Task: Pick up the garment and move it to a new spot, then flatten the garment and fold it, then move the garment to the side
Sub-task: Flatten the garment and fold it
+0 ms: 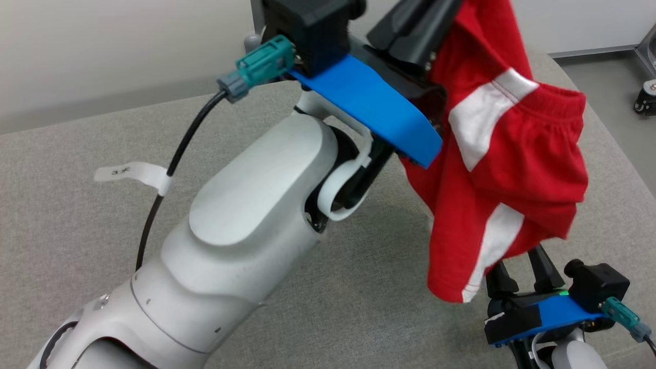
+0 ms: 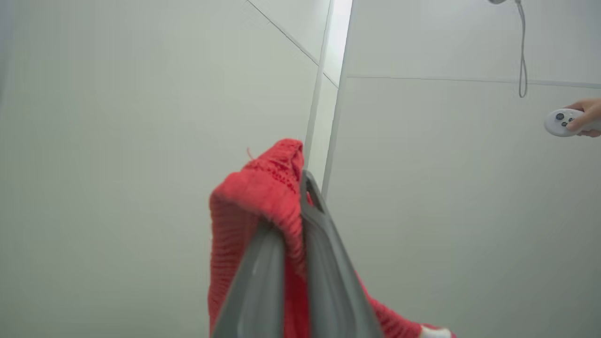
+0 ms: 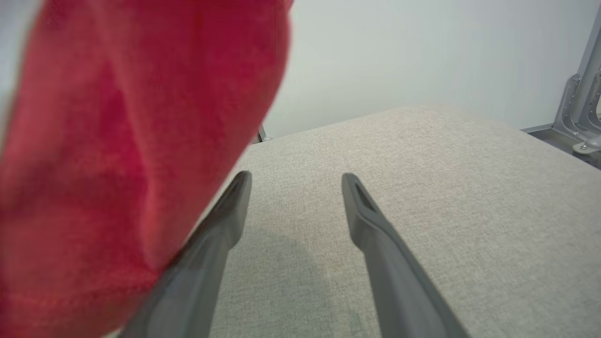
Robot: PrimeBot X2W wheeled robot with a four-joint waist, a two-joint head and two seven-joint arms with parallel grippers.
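Red shorts [image 1: 512,169] with white side panels hang in the air above the grey upholstered table [image 1: 77,230], clear of its surface, held near the top of the head view. The left arm is raised high. Its pale forearm [image 1: 256,195] climbs from the lower left toward the upper middle, and the wrist bends over at the top beneath a blue plate [image 1: 369,102]. A teal connector [image 1: 264,61] sits beside that plate, and a black cable [image 1: 169,174] with a white label [image 1: 133,174] trails down from it.

In the left wrist view the left gripper [image 2: 293,206] points up at a pale wall, its jaws clamped together on the ribbed red waistband, which bunches over one finger.

The right gripper [image 3: 296,177] sits low at the lower right of the head view, fingers pointing up just under the hanging hem. Its jaws stand wide apart and hold nothing. In its wrist view the blurred red cloth overlaps the left-hand finger [image 3: 220,225]; whether they touch I cannot tell.

At the right edge of the left wrist view, a person's hand [image 2: 587,117] holds a white controller [image 2: 561,122].
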